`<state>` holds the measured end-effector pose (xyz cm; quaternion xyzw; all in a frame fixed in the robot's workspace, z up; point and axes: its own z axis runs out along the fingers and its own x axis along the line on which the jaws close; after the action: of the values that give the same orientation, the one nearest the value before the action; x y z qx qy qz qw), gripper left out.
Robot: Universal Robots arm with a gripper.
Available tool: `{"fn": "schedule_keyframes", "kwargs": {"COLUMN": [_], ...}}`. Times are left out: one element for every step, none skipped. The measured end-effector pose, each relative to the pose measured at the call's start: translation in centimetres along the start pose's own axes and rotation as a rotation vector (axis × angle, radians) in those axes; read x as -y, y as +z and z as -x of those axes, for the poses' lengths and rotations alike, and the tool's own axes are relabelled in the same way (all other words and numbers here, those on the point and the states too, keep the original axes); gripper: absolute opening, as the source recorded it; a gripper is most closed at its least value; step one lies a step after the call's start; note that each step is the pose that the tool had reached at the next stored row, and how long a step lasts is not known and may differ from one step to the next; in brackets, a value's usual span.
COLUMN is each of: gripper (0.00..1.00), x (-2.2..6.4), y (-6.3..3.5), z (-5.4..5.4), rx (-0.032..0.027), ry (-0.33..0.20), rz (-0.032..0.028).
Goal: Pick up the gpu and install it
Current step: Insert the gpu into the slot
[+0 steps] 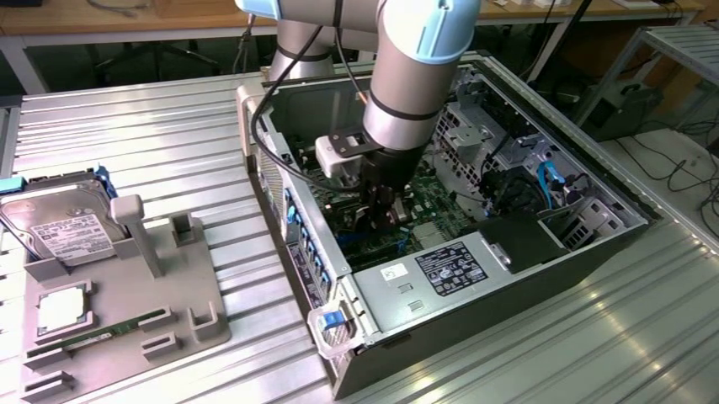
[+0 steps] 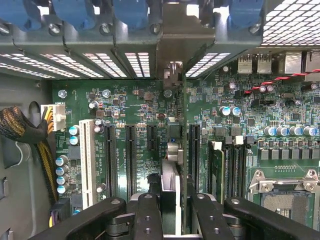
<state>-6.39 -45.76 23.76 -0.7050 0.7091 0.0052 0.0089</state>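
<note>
The gpu [image 2: 173,150] is seen edge-on in the wrist view: a thin dark card standing upright over the green motherboard [image 2: 135,105], with its metal bracket end [image 2: 172,75] at the case's rear slot opening. My gripper [image 2: 171,217] is shut on the card's upper edge, one black finger [image 2: 146,215] on each side. In the exterior view the gripper [image 1: 382,212] reaches down deep inside the open computer case [image 1: 281,101], just above the motherboard.
Black expansion slots [image 2: 130,155] and a white slot [image 2: 87,160] flank the card; blue slot latches [image 2: 75,12] line the rear wall. A cable bundle [image 2: 20,130] and CPU socket [image 2: 282,200] lie to either side. Outside, a grey holder [image 1: 168,278] carries a hard drive [image 1: 62,223] and memory stick [image 1: 107,332].
</note>
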Motion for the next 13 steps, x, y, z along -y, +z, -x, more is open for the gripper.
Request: {"fn": "schedule_keyframes", "kwargs": {"gripper": [0.28,0.28,0.28,0.28,0.28,0.28,0.28,0.28,0.28,0.28,0.28,0.28,0.28], "x": [0.00,0.00,0.00,0.00,0.00,0.00,0.00,0.00,0.00,-0.01,0.00,0.00,0.00], "y": [0.00,0.00,0.00,0.01,0.01,0.01,0.01,0.01,0.01,0.00,0.01,0.01,0.00], "z": [0.04,0.06,0.12,0.20,0.23,0.23,0.23,0.23,0.23,0.21,0.17,0.12,0.05], "rx": [-0.0001,-0.0001,-0.0001,0.0000,0.0000,-0.0001,-0.0001,-0.0001,0.0000,0.0000,0.0000,0.0000,0.0000], "ry": [0.000,0.000,0.000,0.000,0.000,0.000,0.000,0.000,0.000,0.000,0.000,0.000,0.000], "rz": [0.0000,0.0000,0.0000,0.0000,0.0000,0.0001,0.0001,0.0001,0.0000,0.0001,0.0001,0.0001,0.0001]}}
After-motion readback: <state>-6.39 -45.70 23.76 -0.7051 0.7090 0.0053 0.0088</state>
